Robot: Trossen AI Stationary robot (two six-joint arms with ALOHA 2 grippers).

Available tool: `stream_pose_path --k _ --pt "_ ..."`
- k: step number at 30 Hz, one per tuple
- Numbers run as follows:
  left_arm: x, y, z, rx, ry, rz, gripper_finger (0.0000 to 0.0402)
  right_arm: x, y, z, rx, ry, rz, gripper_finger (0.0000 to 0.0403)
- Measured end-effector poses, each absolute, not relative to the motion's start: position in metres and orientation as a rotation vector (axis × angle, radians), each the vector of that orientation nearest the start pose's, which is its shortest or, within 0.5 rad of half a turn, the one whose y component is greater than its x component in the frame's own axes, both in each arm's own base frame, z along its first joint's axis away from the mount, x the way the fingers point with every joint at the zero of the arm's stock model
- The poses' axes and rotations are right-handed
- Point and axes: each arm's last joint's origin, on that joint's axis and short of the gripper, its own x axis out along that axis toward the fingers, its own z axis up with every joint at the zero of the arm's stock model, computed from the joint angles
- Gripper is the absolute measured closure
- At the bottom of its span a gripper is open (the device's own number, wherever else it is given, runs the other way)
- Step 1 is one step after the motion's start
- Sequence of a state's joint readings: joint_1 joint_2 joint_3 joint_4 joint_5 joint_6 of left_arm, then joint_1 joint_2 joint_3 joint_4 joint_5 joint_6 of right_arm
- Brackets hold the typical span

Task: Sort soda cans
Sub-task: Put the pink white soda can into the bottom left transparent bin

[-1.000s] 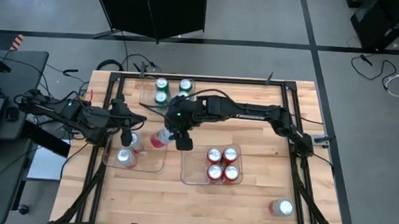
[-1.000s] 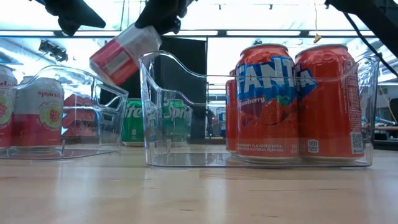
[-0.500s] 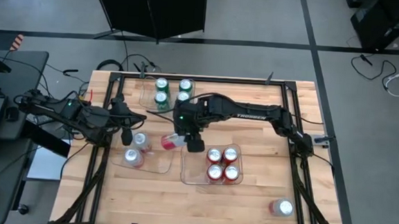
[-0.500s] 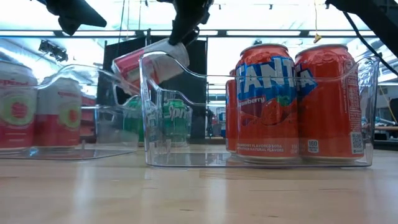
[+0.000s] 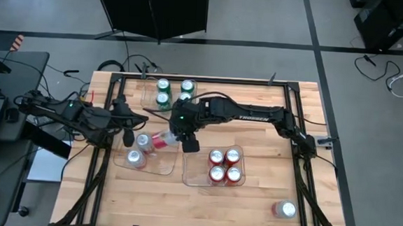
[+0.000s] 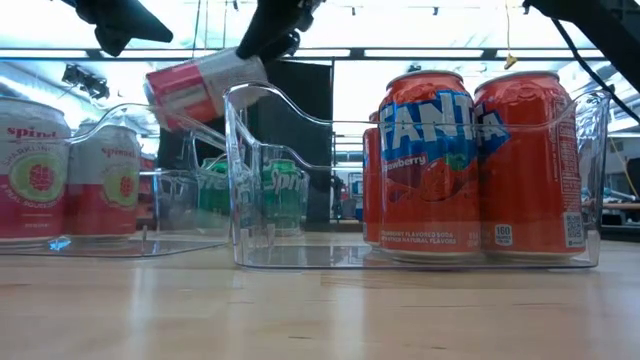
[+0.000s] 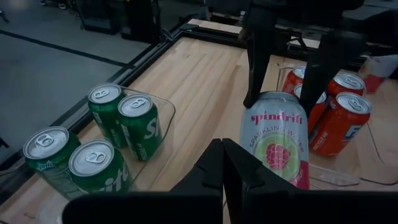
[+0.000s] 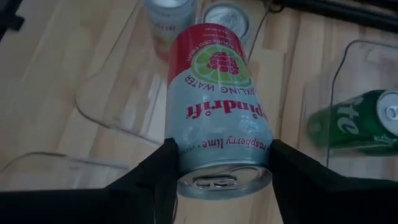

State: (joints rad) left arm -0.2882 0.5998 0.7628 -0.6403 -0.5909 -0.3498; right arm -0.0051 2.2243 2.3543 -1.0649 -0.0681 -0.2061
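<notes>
Low view, silver-white can (image 6: 205, 85) tilted near-horizontal, clamped in right hand (image 6: 265, 35), above tray (image 6: 150, 180)

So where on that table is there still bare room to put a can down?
Bare wood lies along the near edge, between the red-can tray and the lone can. The far left is crowded: green cans, the tray with Spindrift cans, and the right gripper holding a tilted can.

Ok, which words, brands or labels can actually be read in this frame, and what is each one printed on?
"FANTA", "strawberry": red cans in the near tray.
"spindrift", "raspberry lime", "sparkling water": silver-white can held in the right gripper.
"Sprite", partly hidden: green cans in the far tray.
"TROSSEN": right arm, barely legible.
Small print on the red cans: too small to read.
</notes>
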Motion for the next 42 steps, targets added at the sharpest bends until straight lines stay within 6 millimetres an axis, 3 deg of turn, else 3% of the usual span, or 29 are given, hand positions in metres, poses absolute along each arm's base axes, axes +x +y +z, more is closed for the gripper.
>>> stream_pose_path --k 5,15,30,36,42 --pt "0.124 -0.02 0.303 -0.131 0.426 0.38 0.0401 0.473 -0.001 0.303 -0.174 1.054 0.182 0.0207" --pt "0.144 -0.028 0.293 -0.14 0.509 0.334 0.0401 0.457 -0.001 0.303 -0.18 1.203 0.12 0.0208" --pt "0.204 -0.048 0.249 -0.118 0.72 0.298 0.0401 0.461 0.003 0.308 -0.154 1.144 0.09 0.0211" --pt "0.218 -0.052 0.233 -0.115 0.763 0.333 0.0401 0.463 0.003 0.309 -0.134 1.131 0.078 0.0211" --pt "0.224 -0.053 0.225 -0.111 0.781 0.369 0.0401 0.466 0.004 0.312 -0.119 1.081 0.082 0.0254"
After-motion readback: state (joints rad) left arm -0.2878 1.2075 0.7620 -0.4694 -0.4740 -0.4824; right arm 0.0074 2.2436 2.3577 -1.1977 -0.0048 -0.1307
